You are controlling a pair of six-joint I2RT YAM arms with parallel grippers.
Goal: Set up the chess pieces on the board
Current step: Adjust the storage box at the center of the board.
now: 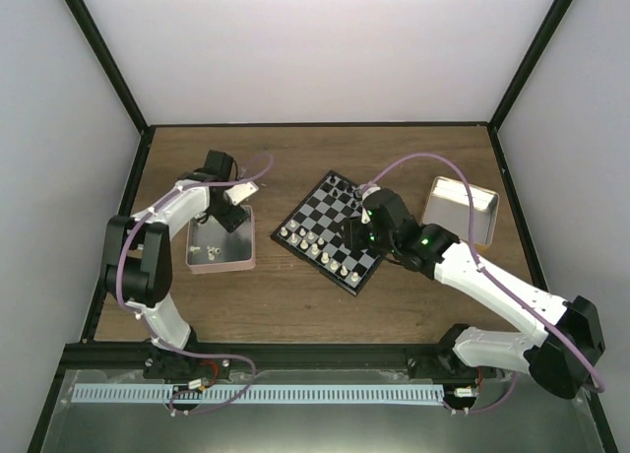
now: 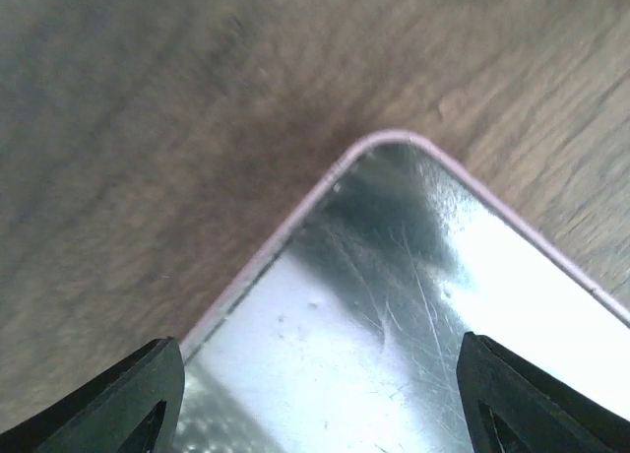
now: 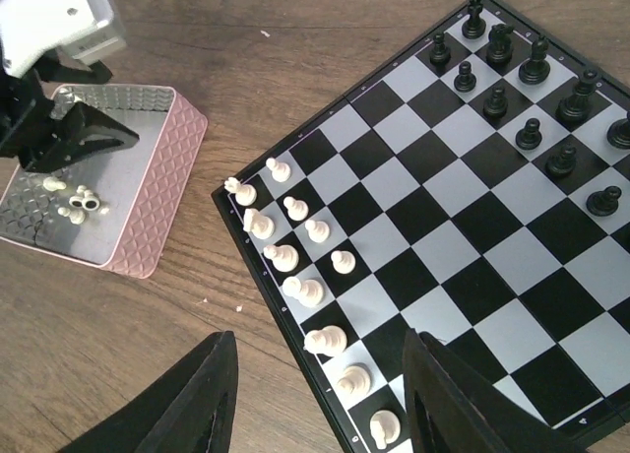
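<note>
The board (image 1: 325, 220) lies tilted at mid-table. In the right wrist view, cream-white pieces (image 3: 295, 256) stand in two rows along the left edge of the board (image 3: 443, 226), and black pieces (image 3: 532, 79) crowd its far right corner. A few loose white pieces (image 3: 77, 202) lie in the pink tray (image 3: 148, 177). My right gripper (image 3: 320, 399) hangs open above the board's white edge and holds nothing. My left gripper (image 2: 320, 394) is open over a corner of the tray (image 2: 295, 222), with only the silvery floor between its fingers.
A tan box with a silvery inside (image 1: 461, 209) sits right of the board. The pink tray (image 1: 221, 266) is left of it, with bare wood between them. Black frame rails border the table.
</note>
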